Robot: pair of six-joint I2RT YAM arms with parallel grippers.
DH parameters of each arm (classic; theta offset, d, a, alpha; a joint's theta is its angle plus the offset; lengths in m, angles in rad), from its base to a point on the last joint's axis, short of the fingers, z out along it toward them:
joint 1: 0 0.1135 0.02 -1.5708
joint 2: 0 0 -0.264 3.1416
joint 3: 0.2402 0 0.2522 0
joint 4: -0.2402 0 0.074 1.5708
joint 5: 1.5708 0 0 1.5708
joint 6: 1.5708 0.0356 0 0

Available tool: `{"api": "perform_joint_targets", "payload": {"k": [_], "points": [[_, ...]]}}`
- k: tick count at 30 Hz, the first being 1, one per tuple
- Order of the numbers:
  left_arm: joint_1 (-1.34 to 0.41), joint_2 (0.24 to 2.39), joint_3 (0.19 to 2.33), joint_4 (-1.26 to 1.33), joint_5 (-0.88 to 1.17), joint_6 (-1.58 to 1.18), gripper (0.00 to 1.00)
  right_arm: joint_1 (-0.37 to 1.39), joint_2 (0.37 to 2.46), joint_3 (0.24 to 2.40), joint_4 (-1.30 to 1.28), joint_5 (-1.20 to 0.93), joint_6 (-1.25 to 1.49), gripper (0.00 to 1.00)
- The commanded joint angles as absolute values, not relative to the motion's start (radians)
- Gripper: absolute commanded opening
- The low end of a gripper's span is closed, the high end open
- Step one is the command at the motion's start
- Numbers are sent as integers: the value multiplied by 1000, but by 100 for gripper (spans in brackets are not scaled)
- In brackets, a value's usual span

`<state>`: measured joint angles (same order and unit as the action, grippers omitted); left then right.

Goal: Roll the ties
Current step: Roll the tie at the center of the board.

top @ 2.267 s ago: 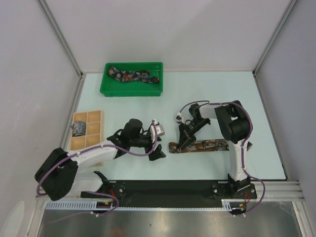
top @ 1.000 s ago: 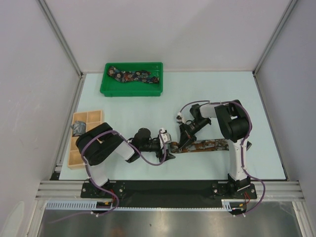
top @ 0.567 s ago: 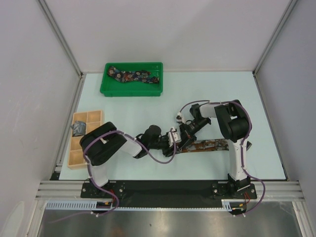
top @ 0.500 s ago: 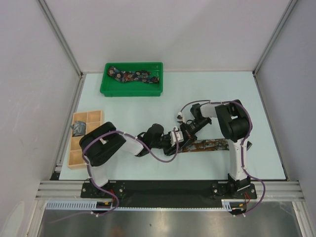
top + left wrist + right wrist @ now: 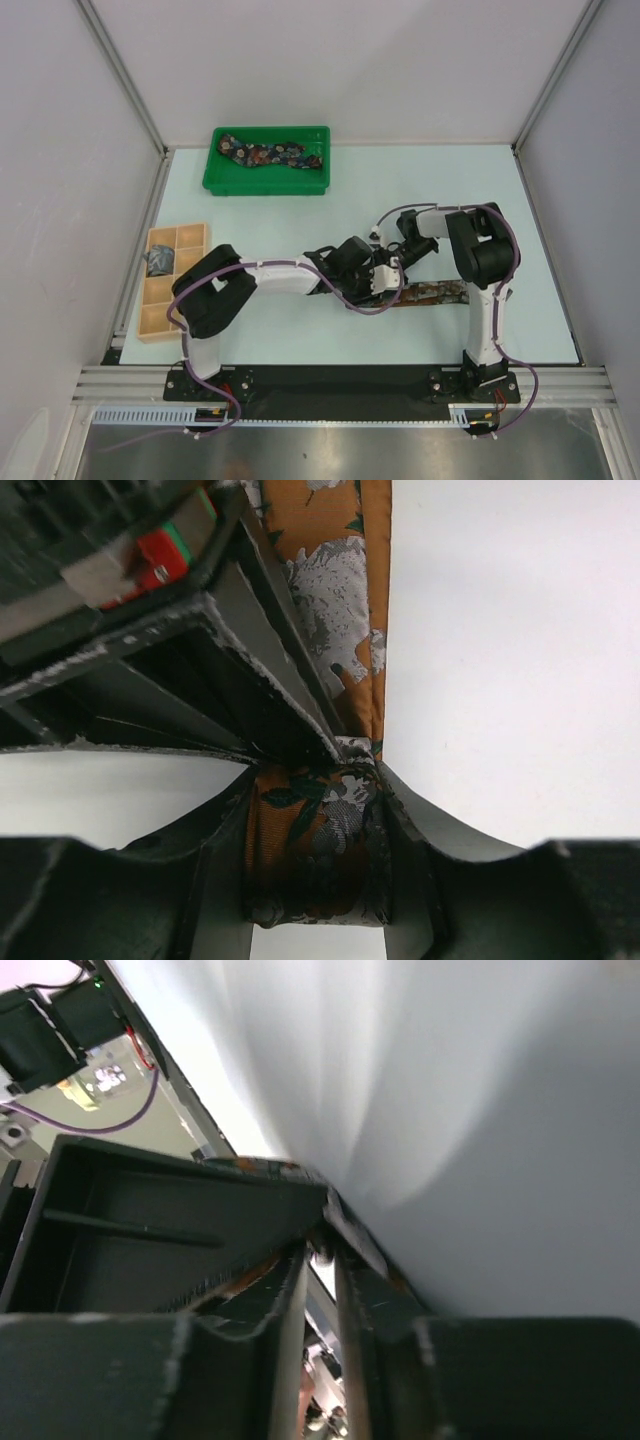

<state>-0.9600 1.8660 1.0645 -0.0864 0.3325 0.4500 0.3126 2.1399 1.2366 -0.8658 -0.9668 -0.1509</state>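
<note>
Lying flat on the pale table [image 5: 300,215], well to the near right of the green tray [image 5: 265,186], the rust-brown tie [image 5: 340,600] is glossy, grey-flowered fabric, its end folded over. The left gripper [image 5: 315,815] clamps that fold across its width. The right gripper [image 5: 321,1255], fingers almost together, pinches the fabric just beside it. Both arms reach low.

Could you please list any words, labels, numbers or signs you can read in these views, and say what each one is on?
No readable text in any view.
Red and green patch, left wrist view: no letters visible.
Tie: floral print only, no writing.
Electronics in the right wrist view's corner: too blurred to read.
</note>
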Motion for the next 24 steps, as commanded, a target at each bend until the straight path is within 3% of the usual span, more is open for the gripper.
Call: {"api": "perform_joint_targets", "payload": {"k": [1, 4, 11, 24], "points": [[-963, 1936, 1123, -337, 227, 574, 18, 229, 2091, 1177, -845, -868, -202, 27], [-965, 1954, 1146, -371, 242, 574, 17, 187, 2036, 1140, -868, -963, -235, 34], [-963, 1986, 1172, -388, 267, 545, 17, 189, 1977, 1075, -799, -1141, -218, 41], [-963, 1999, 1170, -379, 296, 514, 17, 232, 1907, 983, -496, -1180, 31, 46]]}}
